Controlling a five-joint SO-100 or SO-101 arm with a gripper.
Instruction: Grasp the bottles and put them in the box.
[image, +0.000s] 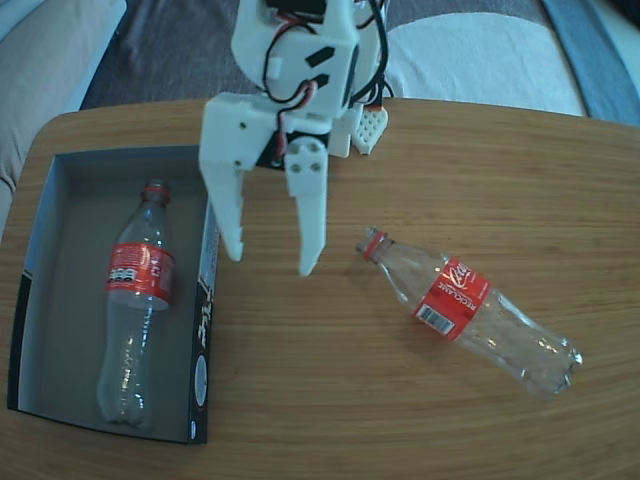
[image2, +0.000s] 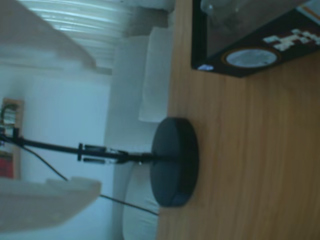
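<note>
In the fixed view, one bottle (image: 137, 305) with a red cap and red label lies lengthwise inside the box (image: 45, 215), cap toward the far end. A second bottle (image: 470, 310) lies on its side on the wooden table at the right, cap pointing up-left. My white gripper (image: 272, 262) hangs open and empty between the box's right wall and that bottle's cap, fingers pointing down. The wrist view lies on its side and shows two blurred white fingertips (image2: 47, 205) at its left edge and the box's black corner (image2: 250, 55) at top right.
The table's (image: 330, 400) far rounded edge runs behind the arm, with a sofa and cushions beyond it. In the wrist view a black round stand base (image2: 175, 162) with a thin rod sits on the table near its edge.
</note>
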